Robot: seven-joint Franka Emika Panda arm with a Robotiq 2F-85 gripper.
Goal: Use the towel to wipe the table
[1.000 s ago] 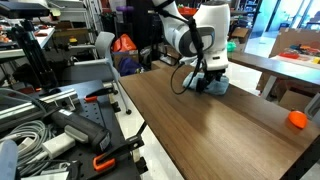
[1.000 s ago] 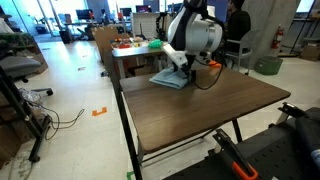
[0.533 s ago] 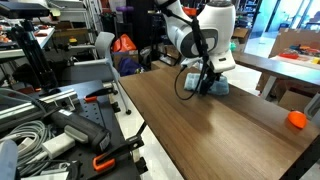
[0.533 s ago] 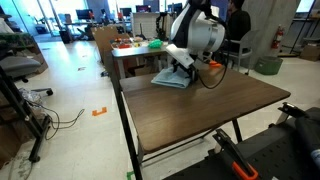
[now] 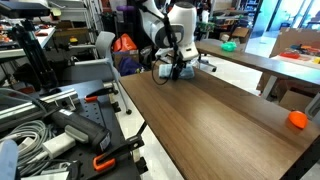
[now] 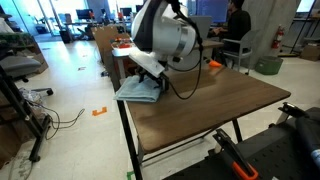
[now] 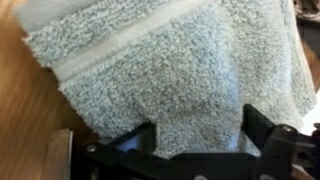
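Gripper (image 5: 172, 69) is down on the counter (image 5: 225, 120), right at the far end in an exterior view, and it is at the towel (image 5: 163, 72). The wrist view shows its fingers (image 7: 135, 143) spread open around a raised fold of the blue-grey cloth. In an exterior view the towel (image 6: 137, 92) sits at the counter's corner, one edge drooping over the side, with bare brown wood alongside

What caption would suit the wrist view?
Gripper straddling a blue-grey towel on the brown wooden table.
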